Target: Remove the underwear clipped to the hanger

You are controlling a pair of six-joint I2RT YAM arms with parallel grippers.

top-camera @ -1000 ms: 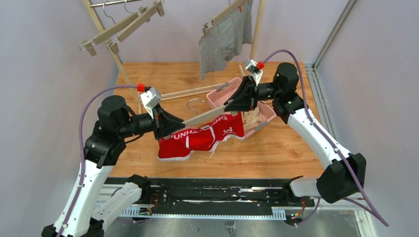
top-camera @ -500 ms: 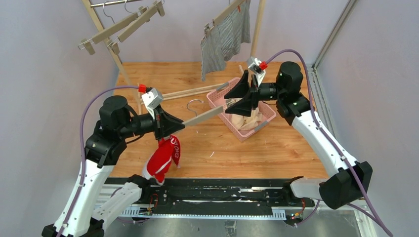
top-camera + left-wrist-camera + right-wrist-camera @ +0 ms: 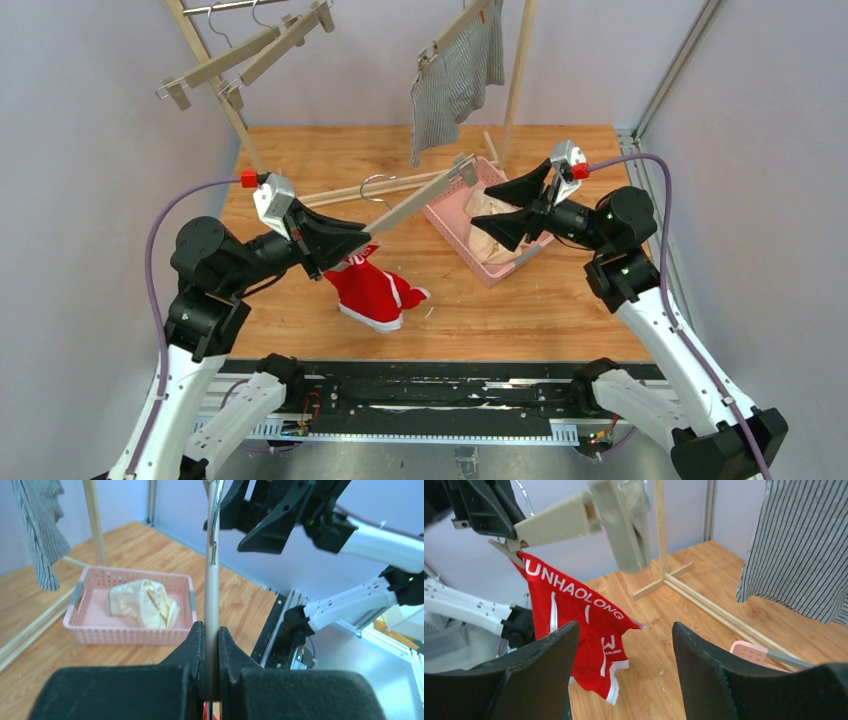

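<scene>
Top external view, left to right. My left gripper is clamped on the wooden hanger, its fingers pinching the bar at its near end. The red underwear hangs from that end, over the table's left half towards the near edge; I cannot tell whether its hem touches the wood. Right of centre, the pink basket holds the cream underwear. My right gripper hovers over the basket, jaws wide, holding nothing. The striped underwear hangs clipped above the far edge.
</scene>
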